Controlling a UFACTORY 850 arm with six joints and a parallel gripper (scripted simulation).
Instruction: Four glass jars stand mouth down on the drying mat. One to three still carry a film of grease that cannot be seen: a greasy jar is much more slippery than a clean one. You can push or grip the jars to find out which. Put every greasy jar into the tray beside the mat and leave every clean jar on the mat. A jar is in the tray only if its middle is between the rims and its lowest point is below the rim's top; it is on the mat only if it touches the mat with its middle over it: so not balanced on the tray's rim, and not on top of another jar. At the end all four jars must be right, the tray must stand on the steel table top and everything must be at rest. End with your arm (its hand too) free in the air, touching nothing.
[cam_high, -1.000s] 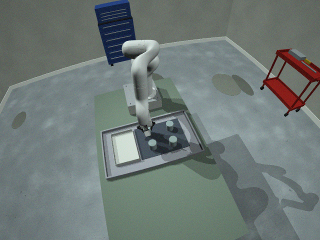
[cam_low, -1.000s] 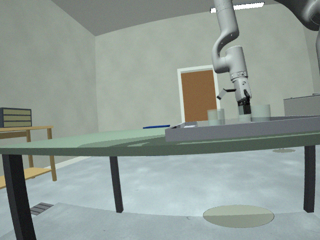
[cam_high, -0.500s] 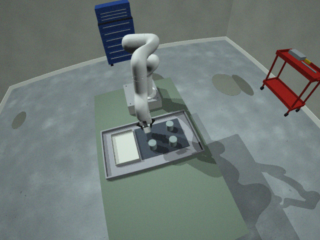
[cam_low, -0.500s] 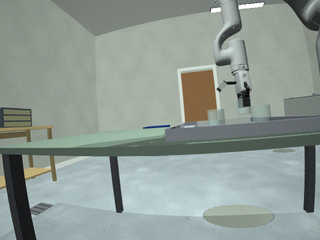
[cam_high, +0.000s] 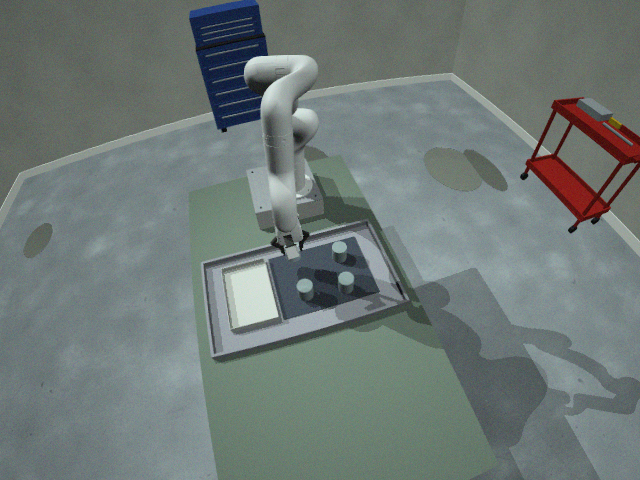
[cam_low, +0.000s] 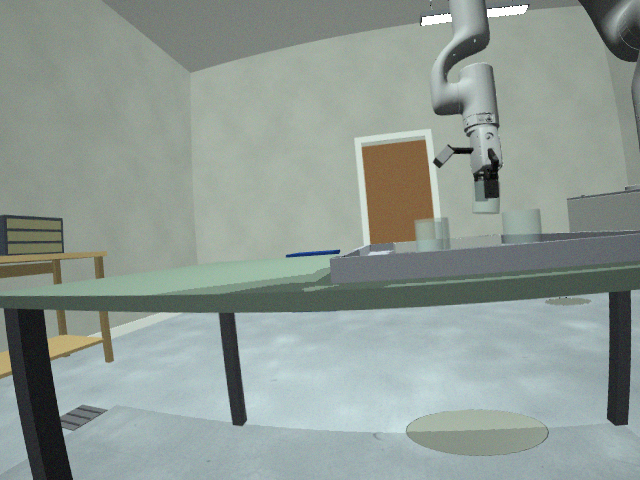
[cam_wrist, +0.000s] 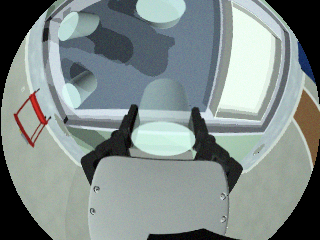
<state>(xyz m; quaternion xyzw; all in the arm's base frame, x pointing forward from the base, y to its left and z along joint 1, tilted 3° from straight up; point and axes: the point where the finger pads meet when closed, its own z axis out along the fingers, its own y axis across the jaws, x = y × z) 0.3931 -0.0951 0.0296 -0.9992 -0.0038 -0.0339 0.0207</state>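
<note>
My end effector (cam_high: 293, 246) (cam_low: 487, 190) (cam_wrist: 164, 114) had closed around the held jar (cam_high: 292, 253) (cam_low: 485, 206) (cam_wrist: 163, 138), its long axis roughly upright, raised above the upper-left part of the drying mat (cam_high: 286, 304) (cam_wrist: 192, 55). From there the tray (cam_high: 253, 297) (cam_wrist: 247, 65) lay toward the lower left of the top view; going there, I judged, would suit only a greasy jar.

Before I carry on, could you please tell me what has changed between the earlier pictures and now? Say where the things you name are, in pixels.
The gripper (cam_high: 291, 244) (cam_low: 485, 187) (cam_wrist: 164, 114) has risen, carrying the held jar (cam_high: 293, 255) (cam_low: 485, 206) (cam_wrist: 163, 138) up with it, higher above the drying mat (cam_high: 289, 304) (cam_wrist: 190, 65). Nothing was newly gripped or let go. The other three jars, the mat and the cream tray (cam_high: 253, 294) (cam_wrist: 247, 62) stayed put.
</note>
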